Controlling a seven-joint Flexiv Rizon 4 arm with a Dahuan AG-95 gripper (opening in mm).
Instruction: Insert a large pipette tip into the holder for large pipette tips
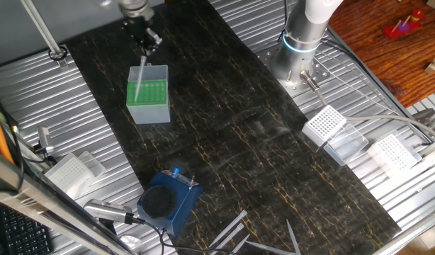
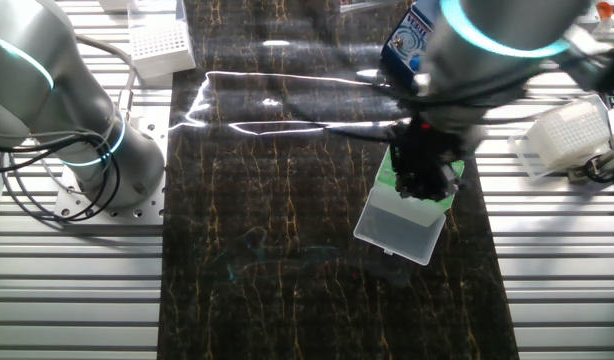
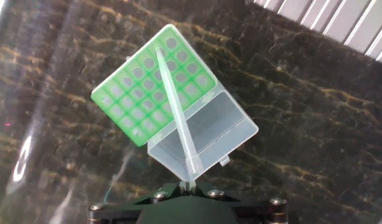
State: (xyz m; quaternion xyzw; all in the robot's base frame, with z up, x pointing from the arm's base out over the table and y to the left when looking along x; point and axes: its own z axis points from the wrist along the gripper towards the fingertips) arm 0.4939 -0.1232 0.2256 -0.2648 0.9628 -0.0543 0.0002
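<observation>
From one fixed view, the black two-finger gripper [image 1: 148,41] pinches a long translucent whitish pipette tip [image 1: 141,78] above the green-topped translucent holder box [image 1: 148,95]. The other fixed view hides the tip behind the arm. In the hand view, the tip's point hangs over the green grid.

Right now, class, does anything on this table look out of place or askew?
Yes: several loose pipette tips lie scattered at the mat's near edge, pointing different ways. The green-topped holder sits upright, and the gripper holds its tip above it.
</observation>
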